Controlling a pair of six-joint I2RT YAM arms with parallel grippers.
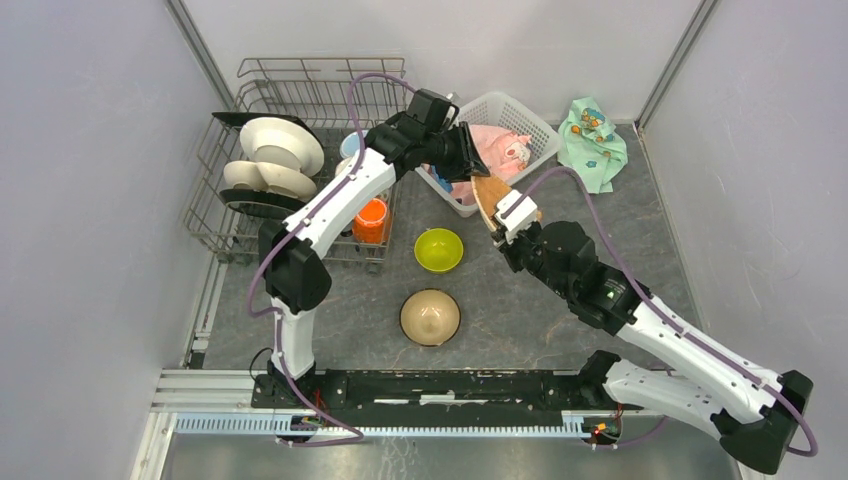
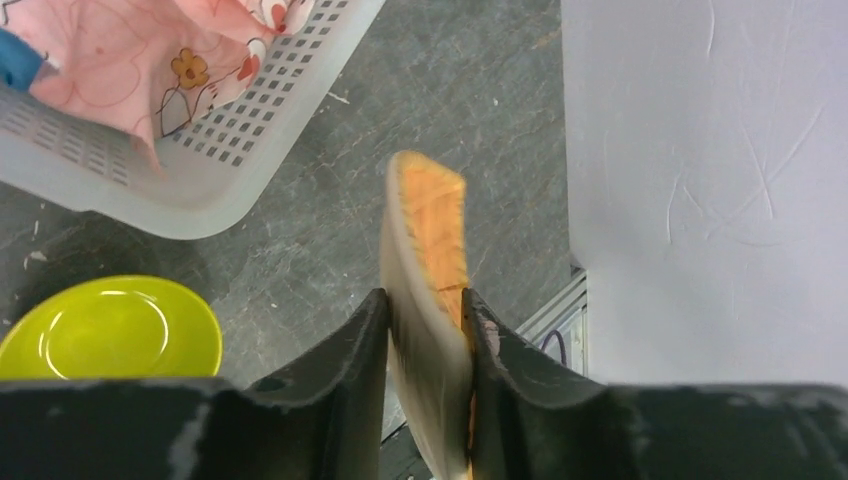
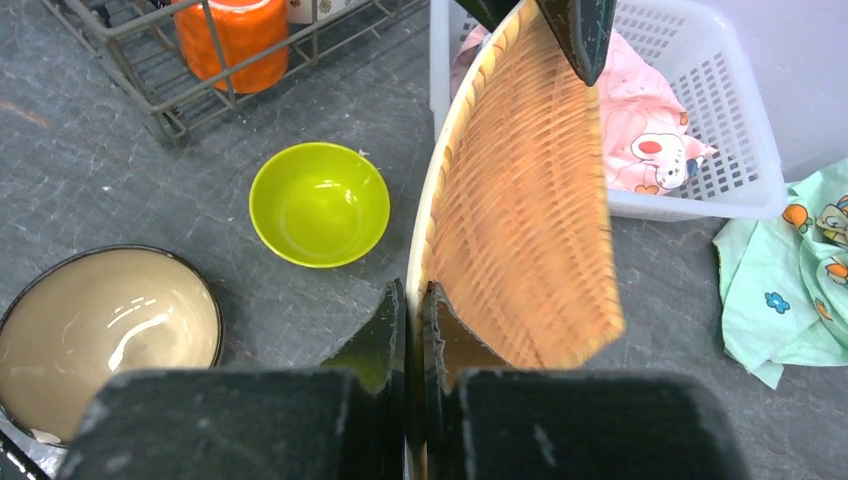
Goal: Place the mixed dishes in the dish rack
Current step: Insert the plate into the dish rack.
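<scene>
Top: we see the wicker-pattern plate (image 1: 488, 195) on edge over the table (image 1: 560, 300), by the white basket (image 1: 525, 108), held between left tool (image 1: 472, 158) and right tool (image 1: 508, 218).
Left wrist: our fingers (image 2: 360, 350) clamp its rim with a narrow gap.
Right wrist: the tool pinches the opposite rim, almost closed.

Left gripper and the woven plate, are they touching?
Touching. The left wrist view shows the left gripper with its jaws pressed against both faces of the woven plate, no gap either side.
</scene>
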